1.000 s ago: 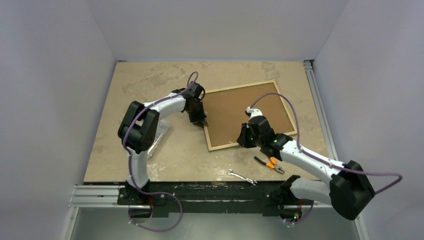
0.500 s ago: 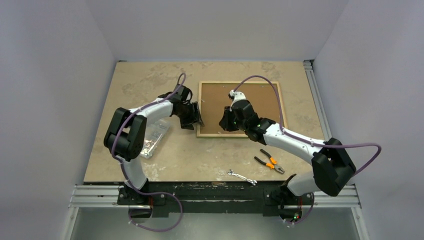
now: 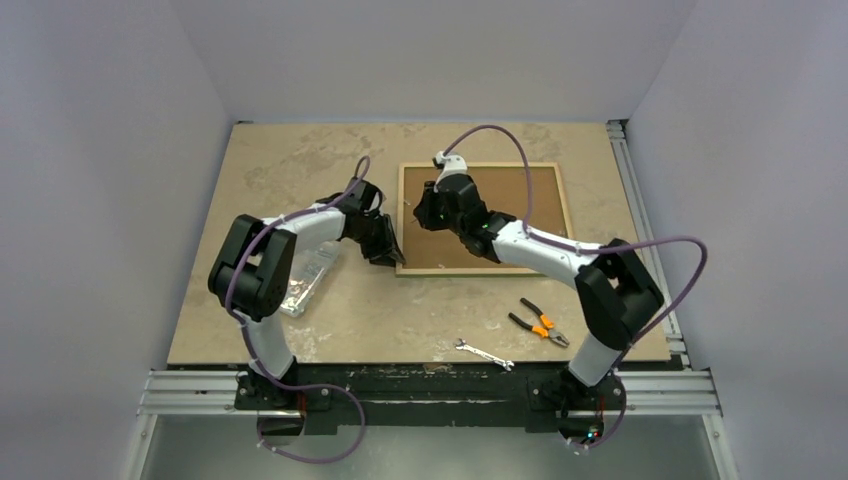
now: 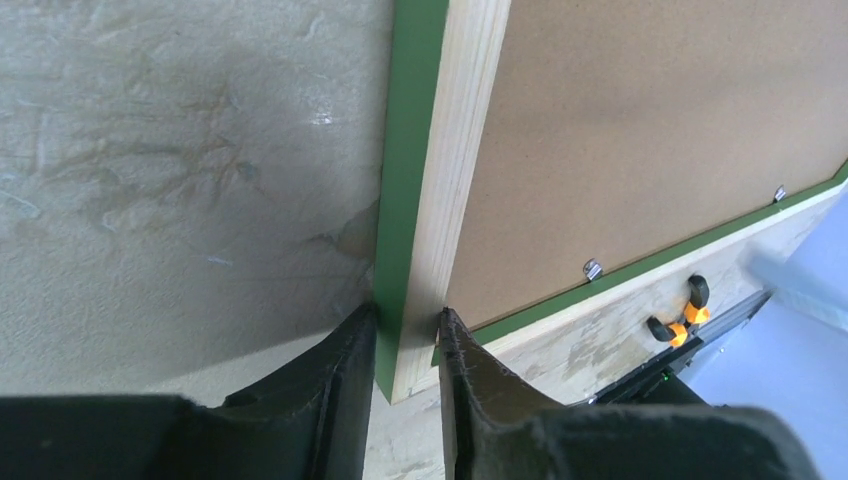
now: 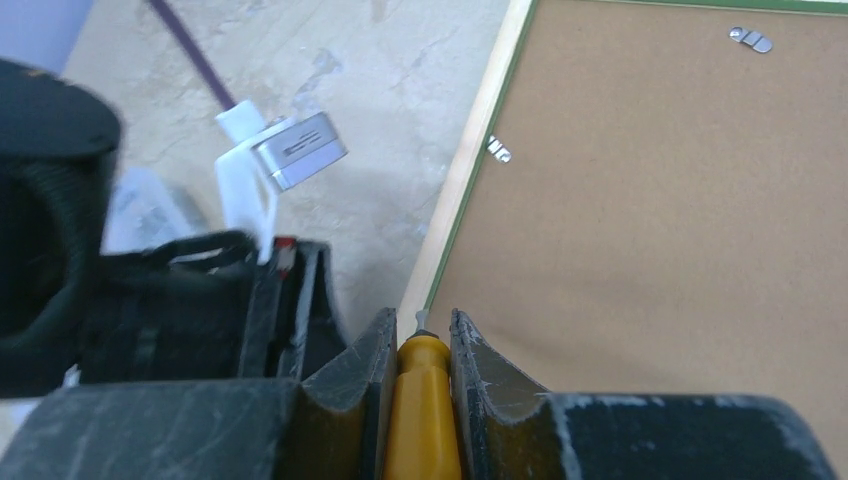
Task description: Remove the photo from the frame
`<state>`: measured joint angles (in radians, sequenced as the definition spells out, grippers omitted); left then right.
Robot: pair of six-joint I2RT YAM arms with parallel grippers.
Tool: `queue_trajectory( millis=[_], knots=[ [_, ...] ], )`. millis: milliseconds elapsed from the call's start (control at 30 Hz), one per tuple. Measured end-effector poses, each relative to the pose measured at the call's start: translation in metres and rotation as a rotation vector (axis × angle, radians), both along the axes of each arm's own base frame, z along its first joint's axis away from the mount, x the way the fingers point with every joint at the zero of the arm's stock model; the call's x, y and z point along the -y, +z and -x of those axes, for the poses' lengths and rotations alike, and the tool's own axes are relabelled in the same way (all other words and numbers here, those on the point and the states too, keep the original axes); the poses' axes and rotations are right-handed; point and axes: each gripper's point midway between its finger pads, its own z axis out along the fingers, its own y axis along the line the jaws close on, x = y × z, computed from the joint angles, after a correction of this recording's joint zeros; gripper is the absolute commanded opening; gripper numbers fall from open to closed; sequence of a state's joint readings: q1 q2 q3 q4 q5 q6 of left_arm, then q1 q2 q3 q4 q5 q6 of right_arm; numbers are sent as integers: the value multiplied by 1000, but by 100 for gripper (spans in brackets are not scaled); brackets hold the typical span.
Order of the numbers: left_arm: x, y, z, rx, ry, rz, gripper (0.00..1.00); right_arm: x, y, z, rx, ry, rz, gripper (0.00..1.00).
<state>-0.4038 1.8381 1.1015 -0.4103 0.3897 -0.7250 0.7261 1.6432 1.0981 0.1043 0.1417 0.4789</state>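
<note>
The frame (image 3: 480, 166) lies face down at the table's middle back, its narrow green border (image 4: 410, 150) round a pale wooden rail. Inside it shows the photo's plain brown back (image 3: 520, 205), held by small metal clips (image 4: 592, 268); the printed side is hidden. My left gripper (image 4: 408, 325) is shut on the frame's left rail close to its near left corner, one finger on each side. My right gripper (image 5: 417, 330) hovers over the left part of the brown back (image 5: 680, 220), shut on a yellow-handled screwdriver (image 5: 425, 400) whose tip points at the frame's left edge.
Orange-handled pliers (image 3: 538, 322) and a small wrench (image 3: 484, 353) lie near the front edge, right of centre. A clear plastic box (image 3: 305, 280) sits under the left arm. More clips (image 5: 499, 150) sit along the frame's inner edge. The two wrists are close together.
The frame has turned from tilted to square with the table. My right arm swung up and left over it. My left gripper opened, then closed on the left rail.
</note>
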Motion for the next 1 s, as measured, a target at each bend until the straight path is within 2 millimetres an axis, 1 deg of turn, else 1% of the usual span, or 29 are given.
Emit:
queue_trajectory(
  millis=[133, 233, 333, 500, 667, 900, 1000],
  knots=[
    [1, -1, 1, -4, 1, 10, 18, -7, -21, -24, -1, -41, 57, 0],
    [1, -1, 1, -4, 2, 12, 17, -13, -29, -42, 21, -58, 96, 0],
    [1, -1, 1, -4, 2, 11, 15, -14, -39, -56, 51, -72, 145, 0],
    [1, -1, 1, -4, 1, 12, 13, -18, -48, -70, 79, -71, 196, 0],
    [1, -1, 1, -4, 1, 13, 11, -23, -56, -79, 95, -60, 227, 0],
    [1, -1, 1, -4, 0, 15, 8, -29, -59, -92, 115, -68, 247, 0],
    [1, -1, 1, -4, 0, 16, 4, -31, -61, -94, 118, -67, 252, 0]
  ],
)
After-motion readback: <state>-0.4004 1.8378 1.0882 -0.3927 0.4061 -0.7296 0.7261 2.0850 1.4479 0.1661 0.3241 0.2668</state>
